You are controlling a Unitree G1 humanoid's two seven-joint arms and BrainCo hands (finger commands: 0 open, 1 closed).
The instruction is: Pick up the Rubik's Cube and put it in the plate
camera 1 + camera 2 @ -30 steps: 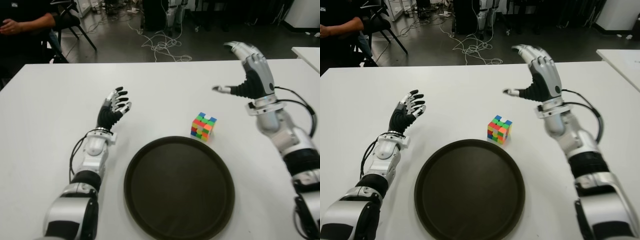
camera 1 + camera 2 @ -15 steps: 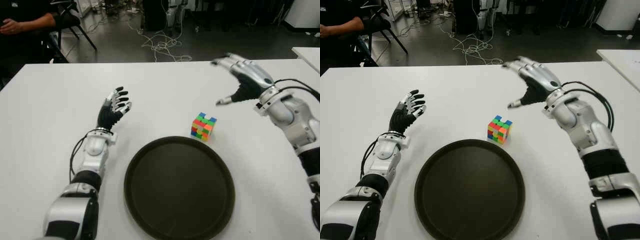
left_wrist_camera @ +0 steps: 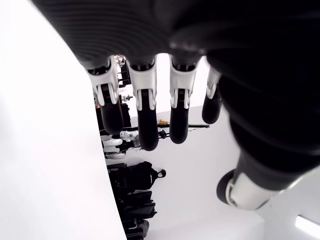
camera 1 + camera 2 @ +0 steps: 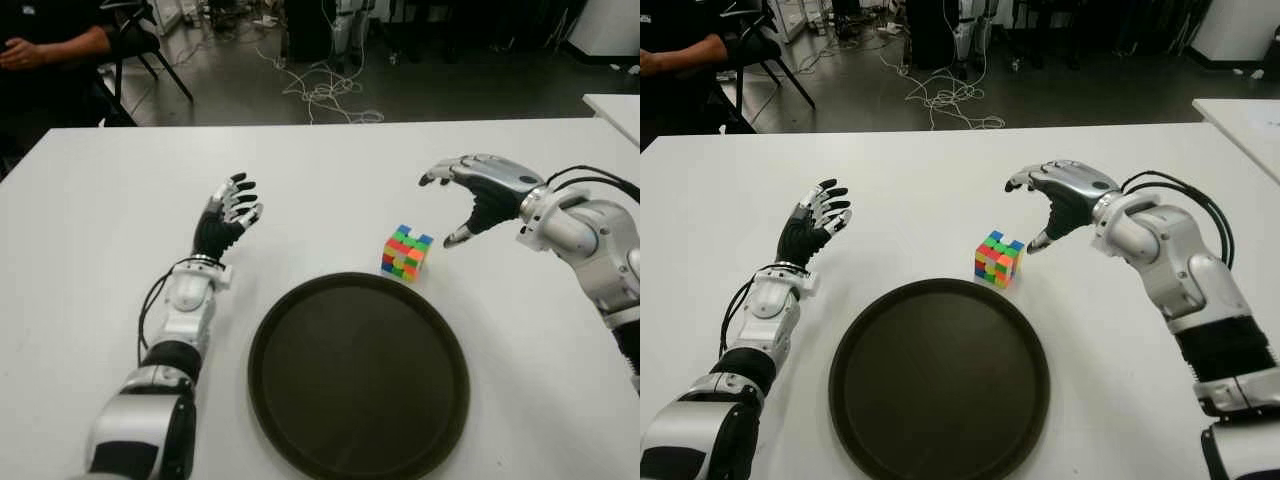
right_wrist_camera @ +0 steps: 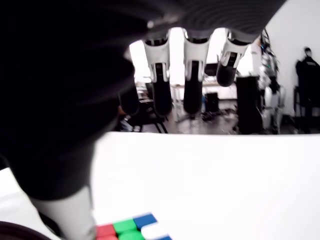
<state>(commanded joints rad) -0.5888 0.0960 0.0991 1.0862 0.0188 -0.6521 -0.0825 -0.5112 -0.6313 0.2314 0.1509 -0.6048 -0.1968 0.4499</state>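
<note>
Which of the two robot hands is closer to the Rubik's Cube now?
The right hand, open and curved just beside the Rubik's Cube without touching it. The left hand shows far off on the plate's other side.

Both eye views are looking down and forward from the head at the same white table (image 4: 330,180), just slightly offset sideways. Each wrist cam is sitting right behind its own hand, peering past the fingers (image 5: 192,85). The right wrist one is also catching the Rubik's Cube (image 5: 131,231) below its palm, shared with the eye views.
</note>
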